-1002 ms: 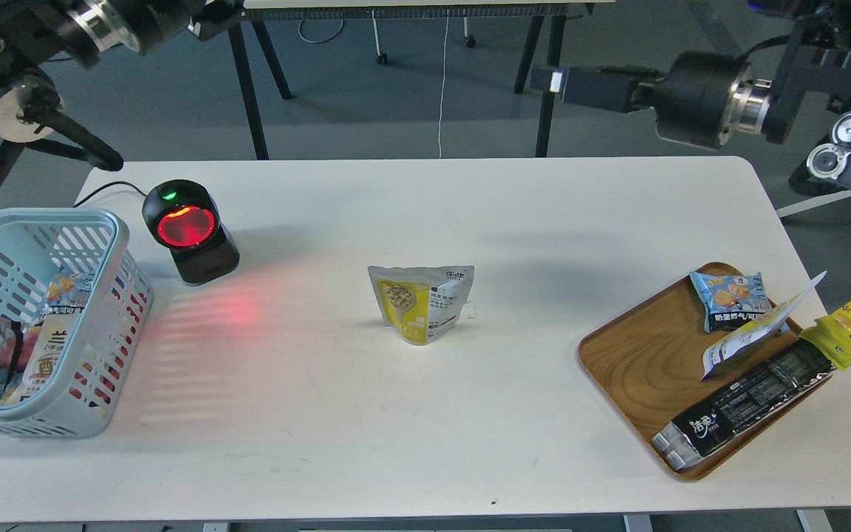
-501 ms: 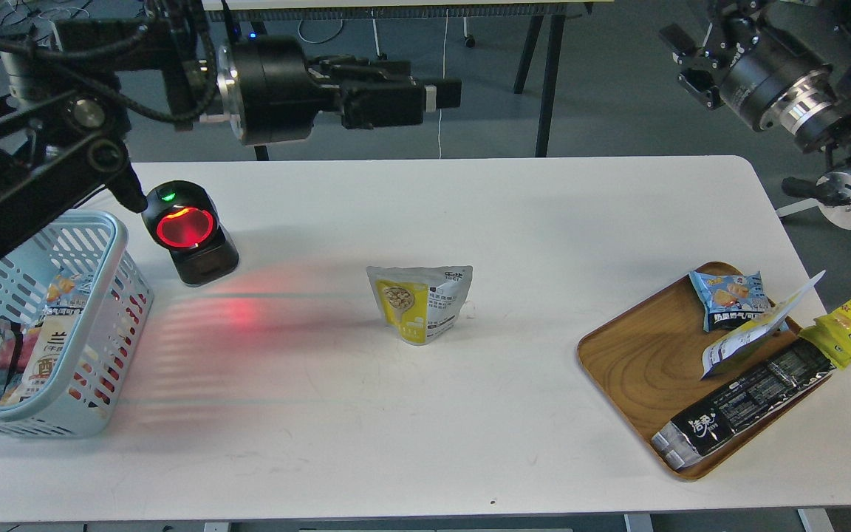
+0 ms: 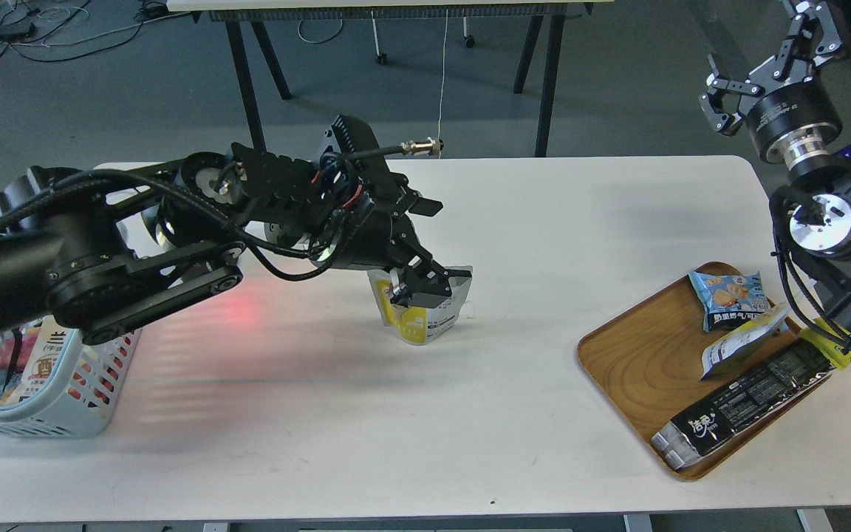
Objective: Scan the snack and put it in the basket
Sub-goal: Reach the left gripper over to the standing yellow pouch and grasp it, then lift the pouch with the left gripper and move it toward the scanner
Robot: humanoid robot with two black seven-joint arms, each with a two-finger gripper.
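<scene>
White table [image 3: 544, 222]; grey floor [image 3: 137, 96] behind

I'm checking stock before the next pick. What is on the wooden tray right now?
On the tray lie a light-blue packet, a white pouch and a long black packet. The right arm covers what lies past the tray's far right edge.

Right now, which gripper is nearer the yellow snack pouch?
Left. The left gripper is at the snack pouch's top; the right gripper is raised beyond the table's far right corner.
</scene>
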